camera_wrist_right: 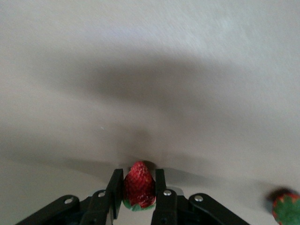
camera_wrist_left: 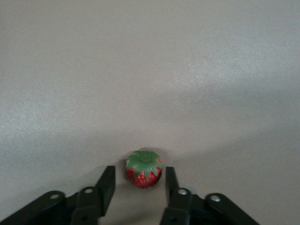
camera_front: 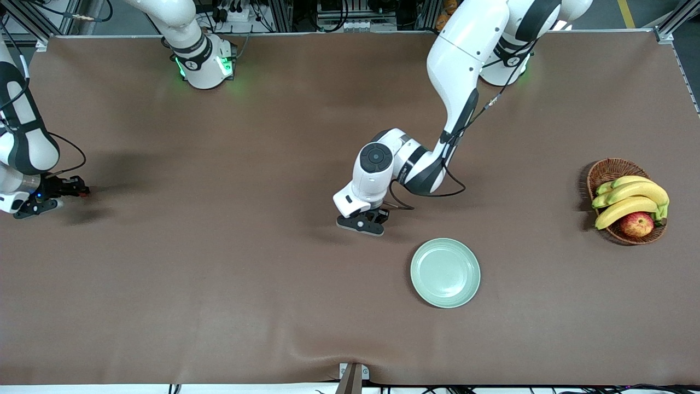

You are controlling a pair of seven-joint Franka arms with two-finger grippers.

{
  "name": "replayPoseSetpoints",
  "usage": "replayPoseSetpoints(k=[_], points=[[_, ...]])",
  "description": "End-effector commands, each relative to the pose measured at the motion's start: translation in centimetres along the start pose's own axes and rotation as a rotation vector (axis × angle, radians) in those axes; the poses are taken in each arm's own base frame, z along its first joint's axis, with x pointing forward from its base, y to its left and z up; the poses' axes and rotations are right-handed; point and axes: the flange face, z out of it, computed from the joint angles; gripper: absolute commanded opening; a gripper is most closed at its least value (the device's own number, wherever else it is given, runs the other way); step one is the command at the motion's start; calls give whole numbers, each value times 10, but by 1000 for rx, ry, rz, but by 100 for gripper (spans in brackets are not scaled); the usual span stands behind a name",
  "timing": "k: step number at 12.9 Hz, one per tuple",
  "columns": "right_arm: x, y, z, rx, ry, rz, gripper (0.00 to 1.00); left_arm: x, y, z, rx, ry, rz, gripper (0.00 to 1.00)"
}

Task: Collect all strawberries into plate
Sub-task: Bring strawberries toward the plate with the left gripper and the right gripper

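Strawberries are being picked by both arms at once. At the right arm's end of the table, the right gripper (camera_front: pixel 82 191) sits low on the cloth, clenched on a strawberry (camera_wrist_right: pixel 138 190) whose red tip points out between the fingers (camera_wrist_right: pixel 114 192); in the right wrist view a second strawberry (camera_wrist_right: pixel 286 208) lies loose on the cloth near it. Mid-table, the left gripper (camera_front: pixel 371 221) is down on the cloth, its jaws only partly drawn in around a third strawberry (camera_wrist_left: pixel 144 169) that stands cap-up: one finger (camera_wrist_left: pixel 170 180) touches the berry, the other stands just apart, so nothing is held yet. The plate (camera_front: pixel 445 272) lies bare, nearer the front camera than this gripper and toward the left arm's end. Farthest toward that end stands a wicker basket (camera_front: pixel 612 171) with bananas (camera_front: pixel 629 200) and an apple (camera_front: pixel 637 224), no part of the job. To do this step well, the left jaws should probably finish squeezing gently and evenly before lifting, since the round berry could roll sideways or bruise.
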Motion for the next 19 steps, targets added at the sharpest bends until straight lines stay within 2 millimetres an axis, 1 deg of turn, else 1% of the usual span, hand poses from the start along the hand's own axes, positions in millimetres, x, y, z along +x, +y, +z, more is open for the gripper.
replayPoseSetpoints(k=[1,4,5,6,7,8,9,10,11,12,13,14,16,17,19], points=[[23,-25,-39,-33,30,-73,2,0,2,8,11,11,20,42],[80,-69,-85,-70,111,-185,2,-3,3,16,14,0,14,43],[97,-87,-96,-76,135,-224,2,-3,3,16,14,0,16,43],[115,-105,-107,-84,160,-263,2,-3,3,15,13,2,19,35],[131,-122,-115,-85,182,-297,2,0,2,11,11,8,18,22],[144,-140,-118,-82,194,-332,2,2,2,6,9,15,11,10],[159,-159,-123,-86,203,-359,2,6,0,-1,6,24,9,5],[176,-180,-129,-91,213,-391,2,11,-5,-6,6,32,6,5],[193,-205,-129,-69,232,-418,2,19,-13,-19,4,45,10,5],[206,-224,-126,-48,253,-435,2,25,-25,-20,8,43,10,5],[220,-244,-121,-44,275,-462,2,34,-41,-30,11,47,6,6],[232,-264,-113,-43,299,-494,2,42,-59,-35,23,38,13,6],[256,-308,-91,-28,329,-564,2,63,-108,-50,30,44,23,8],[265,-333,-83,-20,338,-596,2,71,-130,-56,36,50,4,8],[282,-392,-74,-21,372,-680,2,81,-169,-57,52,38,-7,8]])
